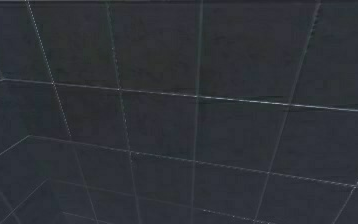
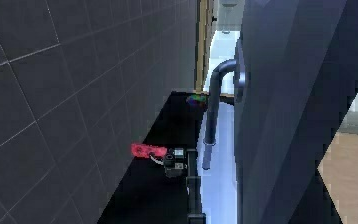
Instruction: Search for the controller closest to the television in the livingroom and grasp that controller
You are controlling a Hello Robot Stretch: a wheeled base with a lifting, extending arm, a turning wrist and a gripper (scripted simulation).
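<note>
- a small red-pink thing (image 2: pixel 142 150) lies just to the left of the hand (image 2: pixel 166 159) in the arm side view, very near it; whether the two touch cannot be told.
- the red-pink thing rests on a black surface (image 2: pixel 152 200), at that surface's left edge, close against the dark tiled wall (image 2: pixel 57 110).
- it is short, flat and longer than it is wide, lying roughly crosswise, bright red-pink all over; it is too small to make out buttons or to tell what it is.
- the hand is a small dark body with pale marks at the end of the dark arm (image 2: pixel 194 192), which rises from the bottom edge; how its grip stands cannot be told, nor whether it holds anything.
- farther along the surface sits a tiny green and purple thing (image 2: pixel 195 100).
- right of the arm a grey curved bar (image 2: pixel 219 95) stands against a large slate-blue panel (image 2: pixel 287 120).
- the forward view faces a dark tiled wall (image 1: pixel 187 60) with pale grout lines.
</note>
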